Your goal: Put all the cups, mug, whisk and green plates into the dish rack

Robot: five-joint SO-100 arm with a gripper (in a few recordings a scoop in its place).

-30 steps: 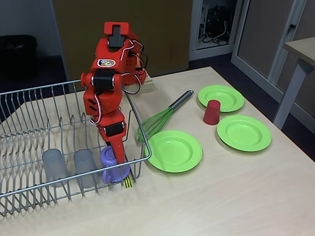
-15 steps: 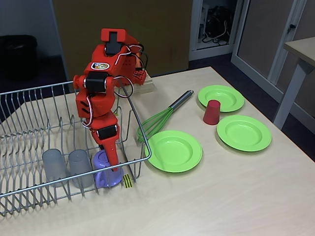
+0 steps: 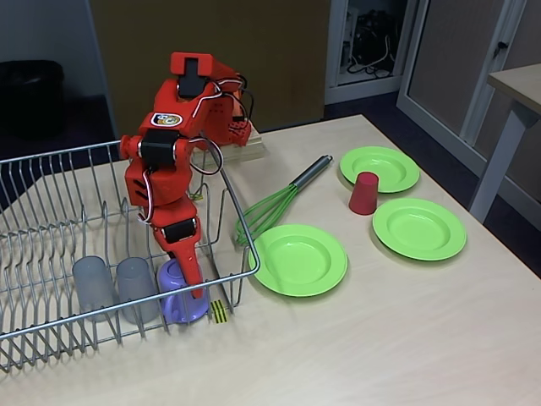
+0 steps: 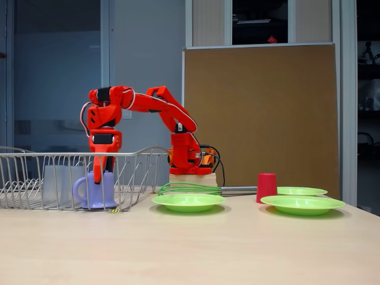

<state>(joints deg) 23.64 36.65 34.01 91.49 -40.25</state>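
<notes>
One dish rack (image 3: 51,211) holds two grey tumblers (image 3: 93,286) and one purple mug (image 3: 175,292) upside down; the gripper (image 3: 190,283) reaches down outside the mug, grip unclear. Three green plates (image 3: 300,258) lie on the table (image 3: 380,338). One whisk (image 3: 283,199) lies handle away from the rack, by one inverted red cup (image 3: 364,193).

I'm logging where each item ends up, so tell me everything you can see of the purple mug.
The mug is small, squat and lilac-purple, seemingly plastic, with a side handle that shows in the low fixed view. It stands upside down in the front corner of the dish rack, right beside a frosted grey tumbler. The red gripper reaches down against it; whether it grips the mug is unclear.
</notes>
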